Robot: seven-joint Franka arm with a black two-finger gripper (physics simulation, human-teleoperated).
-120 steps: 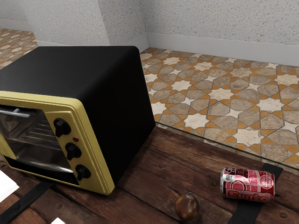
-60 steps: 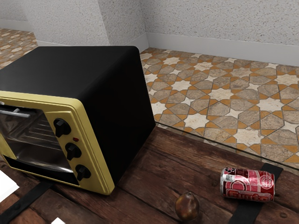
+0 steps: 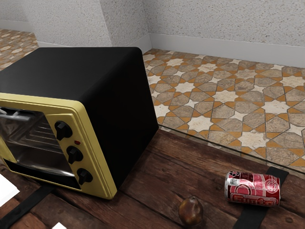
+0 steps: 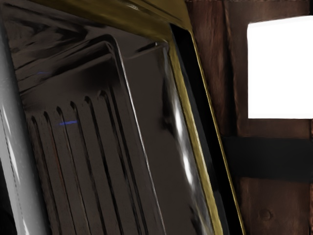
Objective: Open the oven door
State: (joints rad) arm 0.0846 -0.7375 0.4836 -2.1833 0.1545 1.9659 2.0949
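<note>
That yellow-fronted oven [image 3: 97, 157] sits on the wooden table [image 3: 152, 176], its handle [image 4: 19, 147] beside the dark glass. I can't tell whether the jaws stand wide or narrow.

The oven [image 3: 124, 109] stands on the desk [image 3: 164, 160], a rear corner at the desk's visible edge. Toward the exterior view's right, a can [image 3: 252, 189] lies on a strap [image 3: 251, 217] near that edge. A fruit [image 3: 191, 211] sits between oven and can, farther in from the edge. Before the oven's front lies a sheet [image 3: 5, 192]; inside is what looks like a rack [image 3: 42, 138].
</note>
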